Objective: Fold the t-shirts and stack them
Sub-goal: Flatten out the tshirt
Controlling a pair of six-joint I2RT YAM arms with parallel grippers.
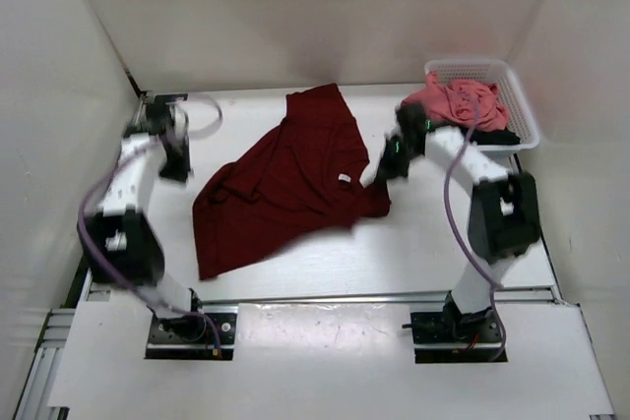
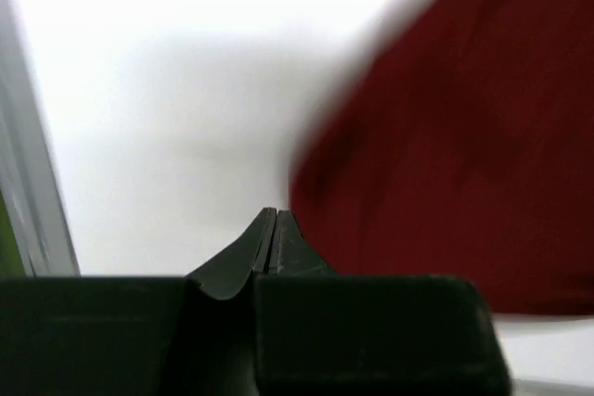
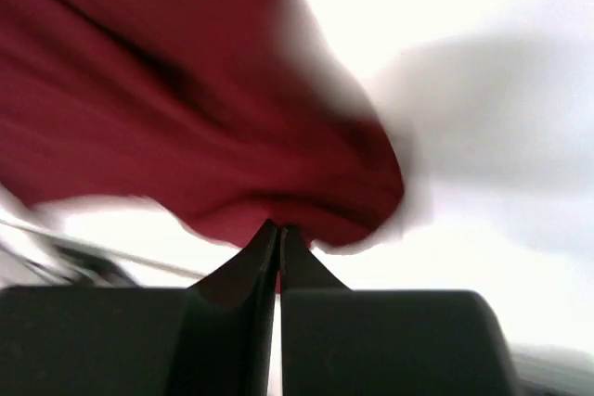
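Note:
The dark maroon t-shirt [image 1: 285, 184] lies loosely spread and wrinkled on the white table. My right gripper [image 1: 377, 174] is shut on its right edge; in the right wrist view the jaws [image 3: 278, 231] pinch the maroon cloth [image 3: 186, 127], which is lifted a little. My left gripper [image 1: 177, 172] is shut and empty, hovering just left of the shirt; the left wrist view shows its closed tips [image 2: 277, 217] beside the maroon cloth [image 2: 464, 155]. The salmon pink shirt [image 1: 451, 98] lies bunched in the basket over the black shirt [image 1: 495, 136], whose light-blue mark is hidden.
The white mesh basket [image 1: 522, 105] stands at the back right corner. White walls enclose the table on the left, back and right. A metal rail [image 1: 325, 297] runs along the near edge, with both arm bases below it.

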